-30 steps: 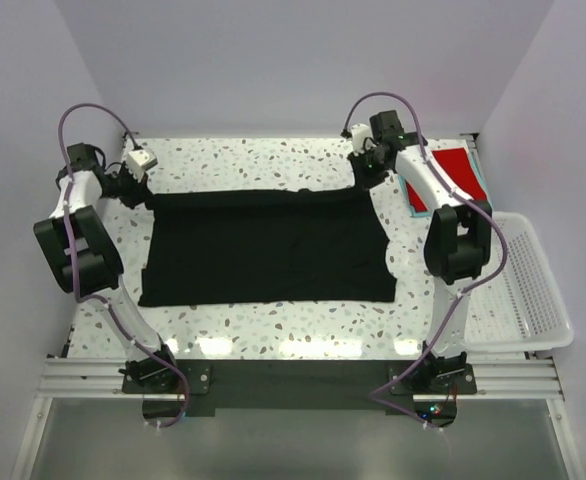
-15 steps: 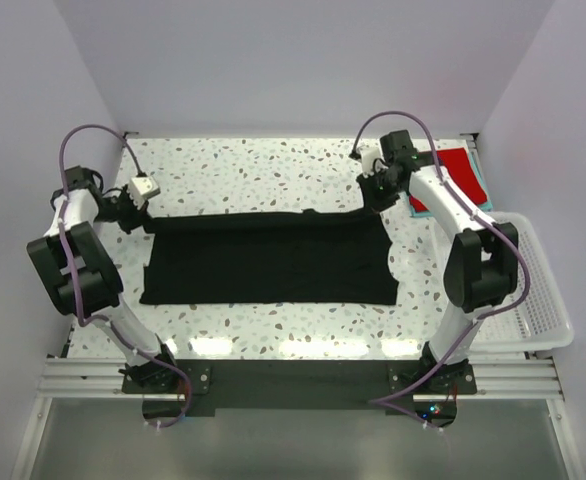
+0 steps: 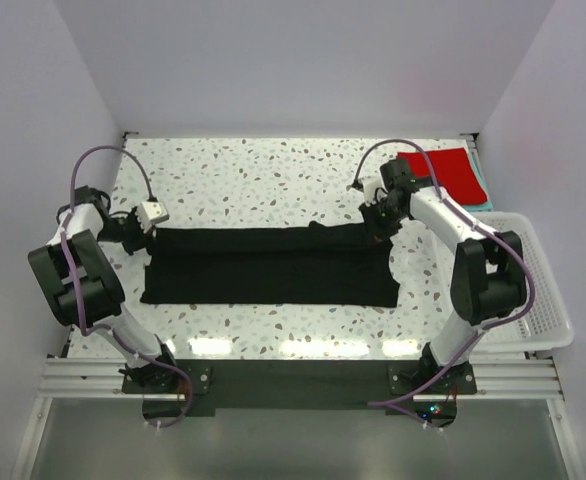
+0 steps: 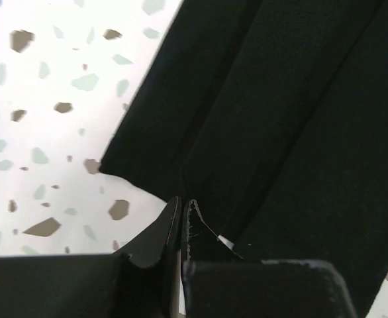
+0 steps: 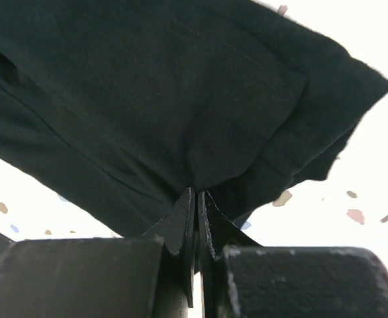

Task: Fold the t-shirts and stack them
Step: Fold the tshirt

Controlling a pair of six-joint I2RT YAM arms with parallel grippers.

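Note:
The black t-shirt (image 3: 268, 265) lies as a wide, narrow band across the middle of the table, its far edge lifted and drawn over itself. My left gripper (image 3: 145, 234) is shut on its far left corner, and the pinched cloth (image 4: 280, 99) shows at the fingertips of the left gripper (image 4: 183, 200). My right gripper (image 3: 378, 221) is shut on the far right corner, the black cloth (image 5: 147, 86) hanging from the tips of the right gripper (image 5: 196, 191). A folded red t-shirt (image 3: 441, 170) rests on a teal t-shirt (image 3: 484, 192) at the back right.
A white mesh basket (image 3: 535, 290) stands at the table's right edge, beside the right arm. Speckled tabletop (image 3: 263, 175) shows behind the black shirt and along the near edge. Walls close in on the left, the back and the right.
Both grippers have moved toward the near side, carrying the black shirt's far edge with them. The shirt has gone from a broad rectangle to a narrower band.

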